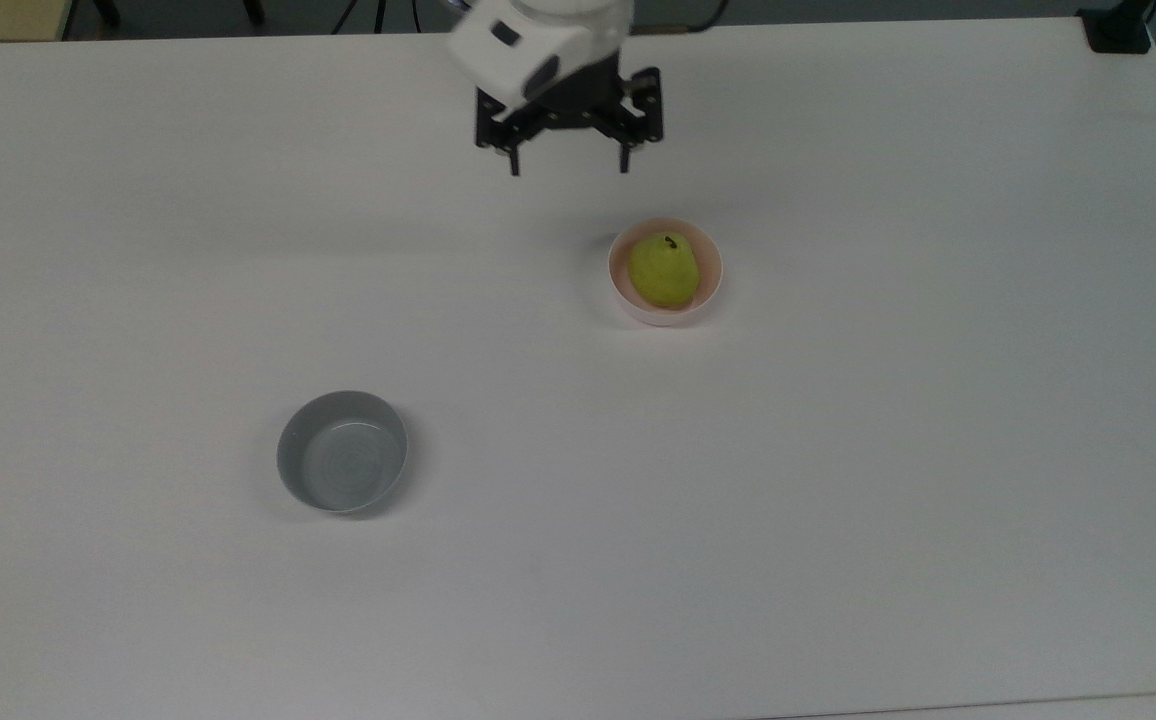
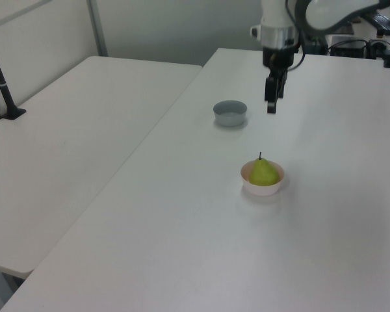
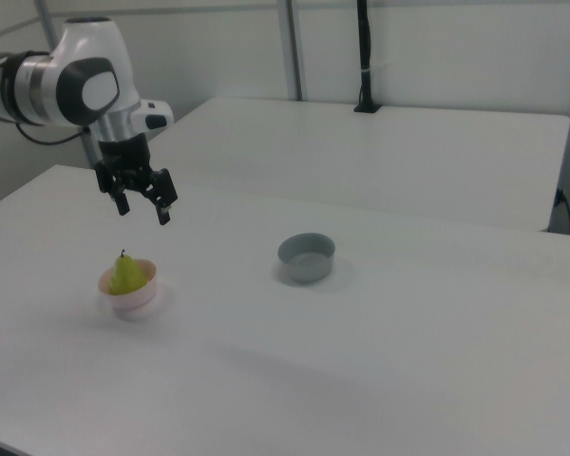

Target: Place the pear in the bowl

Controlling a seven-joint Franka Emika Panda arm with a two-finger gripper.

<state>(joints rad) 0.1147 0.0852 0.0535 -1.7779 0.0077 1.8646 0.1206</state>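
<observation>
Your small glossy yellow-green pear [image 1: 665, 271] sits inside the small round pale pink bowl [image 1: 627, 298], stem up, ringed by the rim on all sides. In the left view the pear [image 2: 264, 173] rises above the bowl [image 2: 262, 189] wall.

Your black two-finger tool [image 1: 567, 166] hangs in the air, fingers spread wide, holding nothing. It is well apart from the bowl, toward the top view's upper left. In the right view the tool [image 3: 142, 210] is above and slightly right of the bowl [image 3: 128, 298].

A small round grey bowl [image 1: 342, 465] stands far off, at the top view's lower left.

The wide white counter [image 1: 838, 480] lies bare around both bowls. Its edges are well away from them.
</observation>
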